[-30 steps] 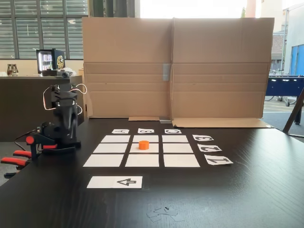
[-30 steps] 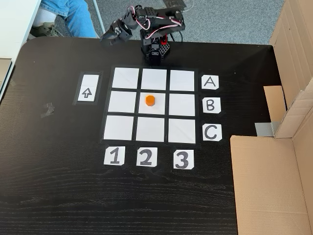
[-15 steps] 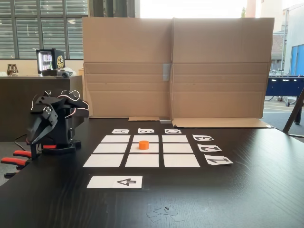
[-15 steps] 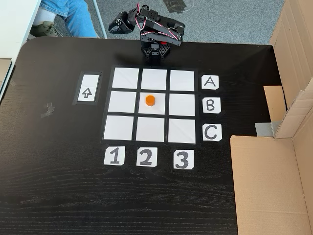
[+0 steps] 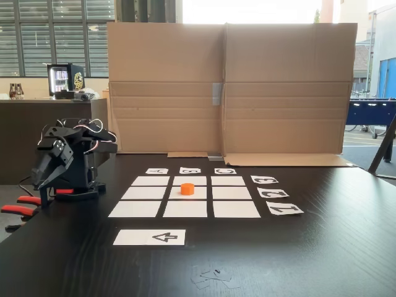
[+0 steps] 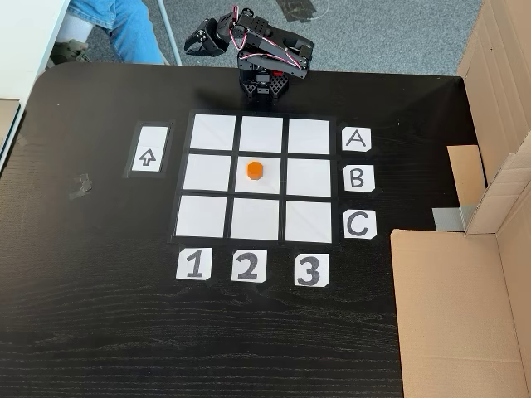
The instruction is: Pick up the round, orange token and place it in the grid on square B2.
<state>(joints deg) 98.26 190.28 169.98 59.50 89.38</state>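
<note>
The small orange token (image 5: pixel 187 189) (image 6: pixel 255 170) lies flat on square B2 (image 5: pixel 199 193) (image 6: pixel 270 181), the centre rectangle of the white paper grid (image 5: pixel 185 209) (image 6: pixel 255 219). It sits a little toward the square's row A side. The black arm is folded back over its base at the table edge beyond row A. My gripper (image 5: pixel 39 184) (image 6: pixel 193 44) points down past that edge, well away from the token. Its jaws look shut with nothing between them.
Letter cards A, B, C (image 6: pixel 357 178) and number cards 1, 2, 3 (image 6: pixel 248 266) border the grid. A long arrow card (image 5: pixel 150 237) (image 6: pixel 148 150) lies beside column 1. A cardboard wall (image 5: pixel 229 86) (image 6: pixel 452 307) stands beyond column 3. Red clamps (image 5: pixel 18 207) and a person's legs (image 6: pixel 116 25) are near the arm.
The arm has folded down from its taller pose, and the gripper swung back off the table edge and settled slightly lower. The token has stayed on the centre square.
</note>
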